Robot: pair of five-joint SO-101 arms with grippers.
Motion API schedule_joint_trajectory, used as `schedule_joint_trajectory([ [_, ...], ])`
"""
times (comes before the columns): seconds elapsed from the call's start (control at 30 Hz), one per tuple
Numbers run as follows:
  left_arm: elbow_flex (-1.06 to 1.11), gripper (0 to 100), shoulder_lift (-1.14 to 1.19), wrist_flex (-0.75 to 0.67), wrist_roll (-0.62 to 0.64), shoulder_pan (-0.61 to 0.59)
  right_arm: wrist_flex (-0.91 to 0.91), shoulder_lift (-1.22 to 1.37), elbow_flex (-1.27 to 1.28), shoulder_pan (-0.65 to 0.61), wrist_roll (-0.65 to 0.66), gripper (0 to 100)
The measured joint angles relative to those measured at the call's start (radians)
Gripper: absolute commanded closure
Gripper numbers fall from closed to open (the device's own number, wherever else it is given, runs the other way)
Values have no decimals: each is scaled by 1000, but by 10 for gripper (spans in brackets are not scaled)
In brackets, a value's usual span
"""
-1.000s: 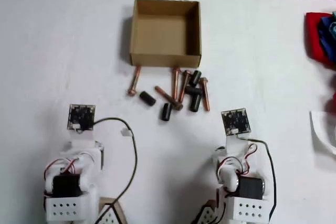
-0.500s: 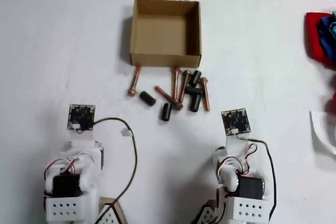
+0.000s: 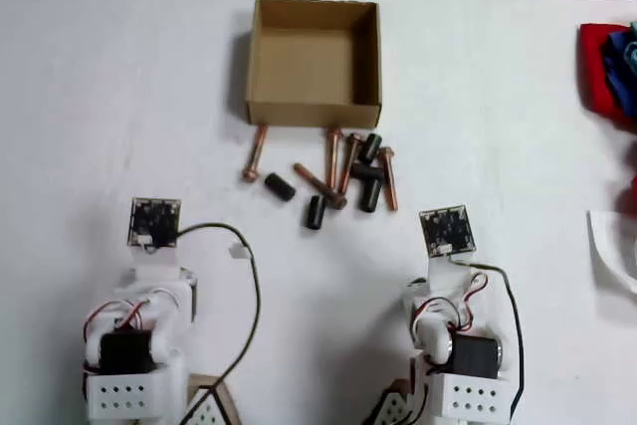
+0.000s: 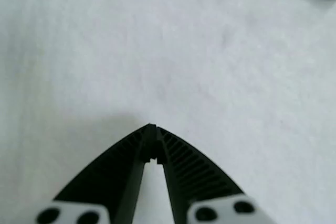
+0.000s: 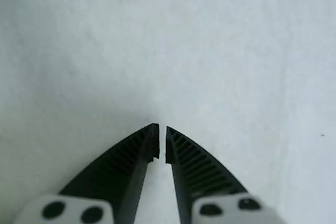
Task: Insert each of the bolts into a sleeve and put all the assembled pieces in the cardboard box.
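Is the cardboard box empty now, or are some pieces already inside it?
Empty. The high view shows the bare bottom of the cardboard box; the bolts and sleeves lie on the table outside it.

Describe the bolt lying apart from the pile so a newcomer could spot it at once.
Find the open cardboard box at the far middle of the white table. Just in front of its left front corner lies a single copper bolt. Unlike the other bolts, bunched with the black sleeves further right, it lies alone, touching nothing.
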Motion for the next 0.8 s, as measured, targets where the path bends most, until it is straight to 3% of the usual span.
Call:
schedule_joint_trajectory([
  [0.2, 0, 973, 0, 0, 0, 0, -51, 0, 0, 0, 0, 978],
  [0.5, 0, 973, 0, 0, 0, 0, -264, 0, 0, 0, 11, 978],
  [0.63, 0, 973, 0, 0, 0, 0, -252, 0, -35, -95, 12, 976],
  [0.8, 0, 973, 0, 0, 0, 0, -199, 72, -273, -132, 12, 875],
])
